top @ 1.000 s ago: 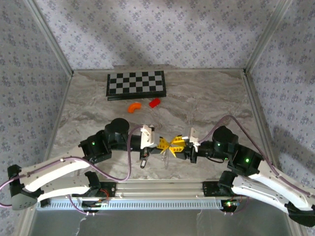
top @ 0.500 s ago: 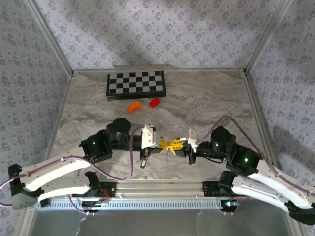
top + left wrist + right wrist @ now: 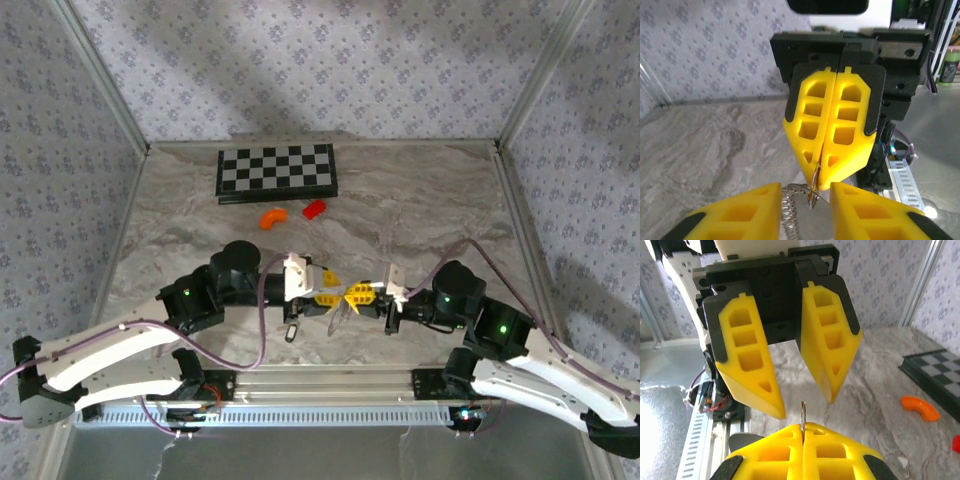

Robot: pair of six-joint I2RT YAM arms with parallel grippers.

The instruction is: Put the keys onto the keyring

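Silvery keyring, one, pinched by right hand, between spread fingers of left hand. Beyond both: one checkerboard, one red block, one orange curve. Marbled grey table, patterned walls.

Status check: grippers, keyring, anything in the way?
Left gripper open, chain strand between its jaws. Right gripper shut on keyring. No obstruction seen.

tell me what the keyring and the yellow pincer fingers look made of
The keyring: metal, probably steel; thin silvery wire with bright glints and a coiled strand. Fingers of the right pincer: probably moulded or printed plastic; matte yellow, open ribbed pockets, black backing.
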